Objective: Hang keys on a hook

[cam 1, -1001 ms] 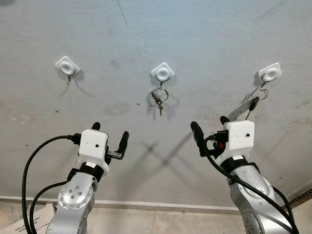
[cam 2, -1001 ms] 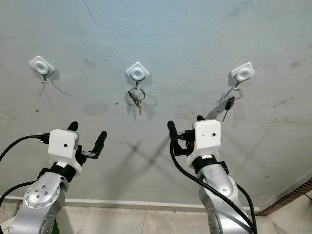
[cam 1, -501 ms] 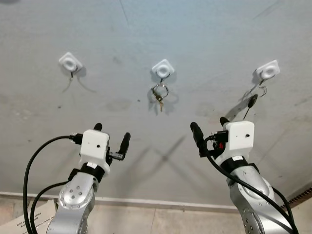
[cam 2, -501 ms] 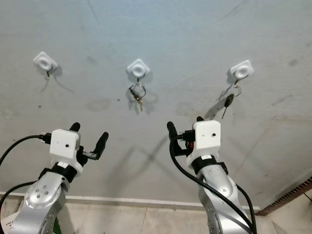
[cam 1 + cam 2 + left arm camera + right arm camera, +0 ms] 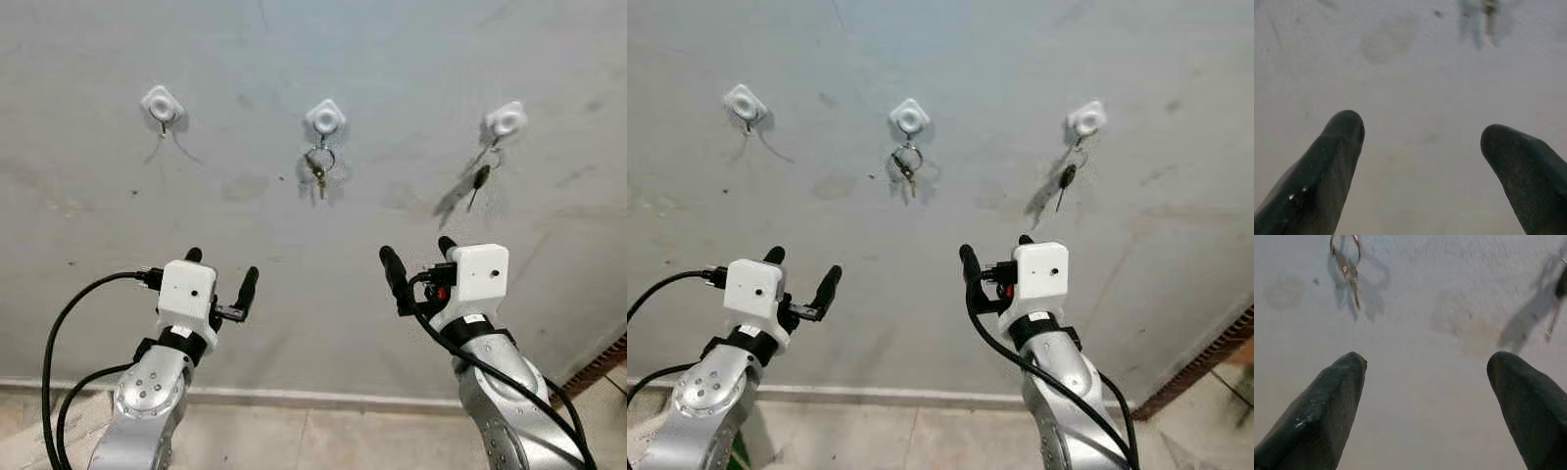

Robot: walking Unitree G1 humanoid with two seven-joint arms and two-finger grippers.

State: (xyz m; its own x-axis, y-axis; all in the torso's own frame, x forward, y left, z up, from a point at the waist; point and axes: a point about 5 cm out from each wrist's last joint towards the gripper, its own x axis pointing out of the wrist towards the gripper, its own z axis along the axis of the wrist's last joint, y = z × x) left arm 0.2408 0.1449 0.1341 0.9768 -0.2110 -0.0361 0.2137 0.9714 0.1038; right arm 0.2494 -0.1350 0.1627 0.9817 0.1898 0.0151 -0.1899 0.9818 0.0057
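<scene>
Three white hooks sit in a row on the grey wall. The left hook (image 5: pixel 161 102) is bare. From the middle hook (image 5: pixel 324 117) hang silver keys (image 5: pixel 316 172) on a ring. A black-headed key (image 5: pixel 479 177) dangles from the right hook (image 5: pixel 506 120). My left gripper (image 5: pixel 219 270) is open and holds nothing, well below and between the left and middle hooks. My right gripper (image 5: pixel 418 258) is also open with nothing between its fingers, below the gap between the middle and right hooks. The silver keys (image 5: pixel 1347 270) and black-headed key (image 5: pixel 1558 293) both show in the right wrist view.
The wall meets a tiled floor (image 5: pixel 313 441) along a pale skirting (image 5: pixel 294 397). A brown edge (image 5: pixel 605 357) shows at the lower right. Black cables (image 5: pixel 59 352) loop beside both arms.
The whole picture has shifted: the hooks now look smaller and higher, so the camera has drawn back from the wall. Both grippers stay open and in the same pose.
</scene>
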